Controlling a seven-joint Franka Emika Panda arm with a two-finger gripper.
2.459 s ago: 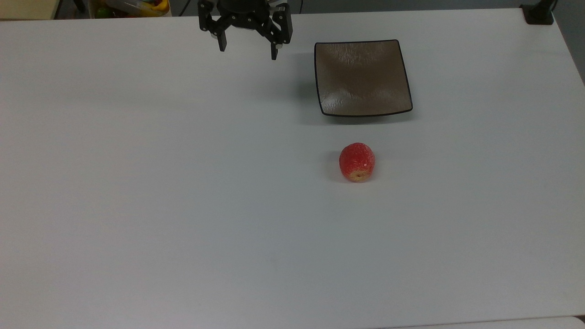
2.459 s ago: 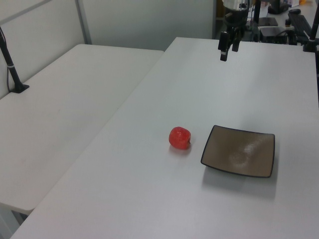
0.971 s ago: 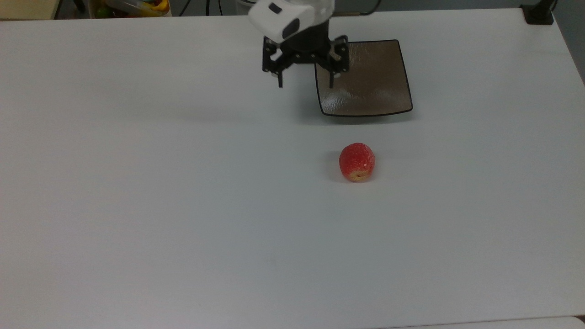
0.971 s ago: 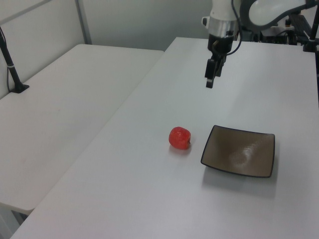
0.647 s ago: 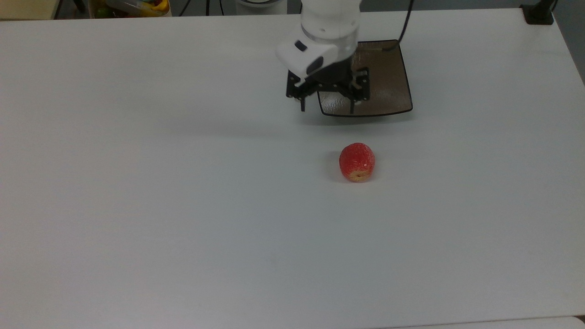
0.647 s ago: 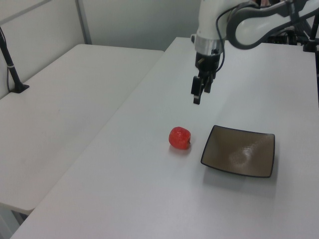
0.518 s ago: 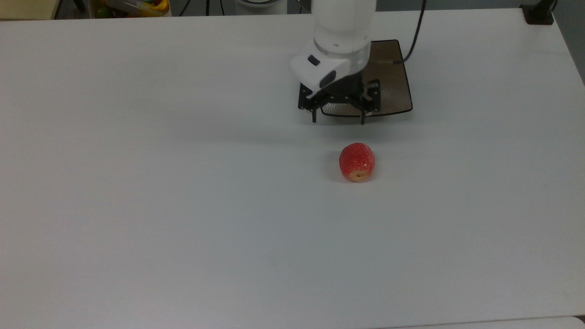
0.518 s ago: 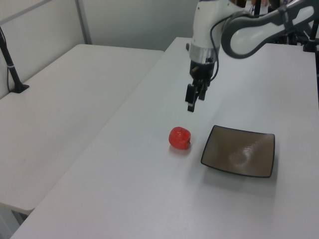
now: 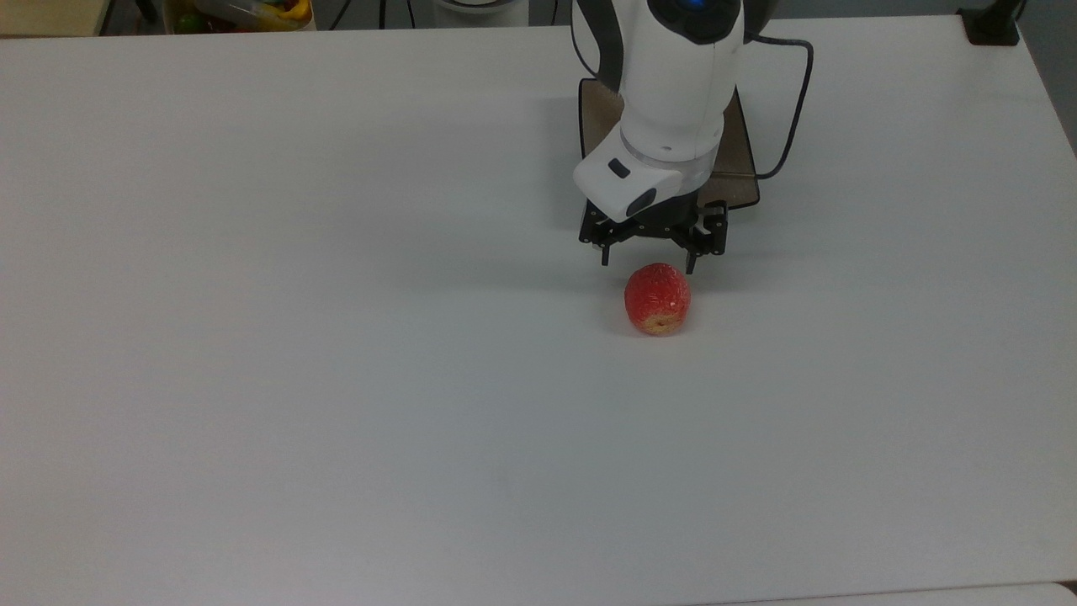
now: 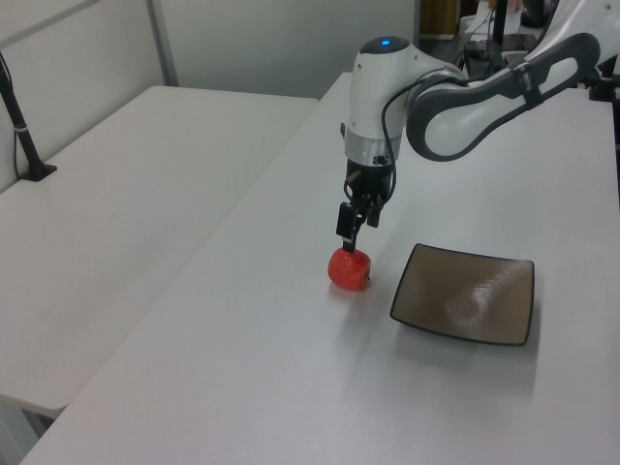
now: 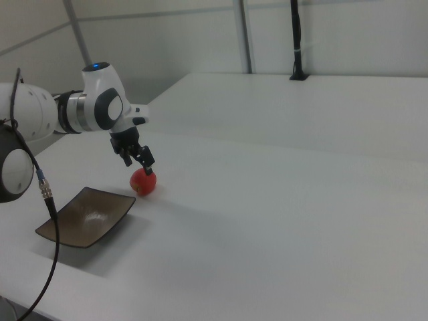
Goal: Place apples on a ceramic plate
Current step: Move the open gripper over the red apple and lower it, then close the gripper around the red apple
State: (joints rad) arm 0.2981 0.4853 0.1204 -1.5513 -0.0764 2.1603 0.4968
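- Now we hold the gripper (image 9: 647,259) spread wide and empty just above the apple (image 9: 657,298), which sits on the table (image 9: 336,379) beside the plate (image 10: 465,294).
- Best we centre over it, then lower straight so both fingers (image 9: 692,263) straddle it evenly.

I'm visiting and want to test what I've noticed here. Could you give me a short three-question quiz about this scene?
1. True or false: the apple already lies on the square ceramic plate.
2. The claw is: A) shut on the apple, B) open just above the apple, C) resting on the plate.
3. What surface does the apple sit on?

Key: 1. False, it lies beside the plate. 2. B. 3. The white table.
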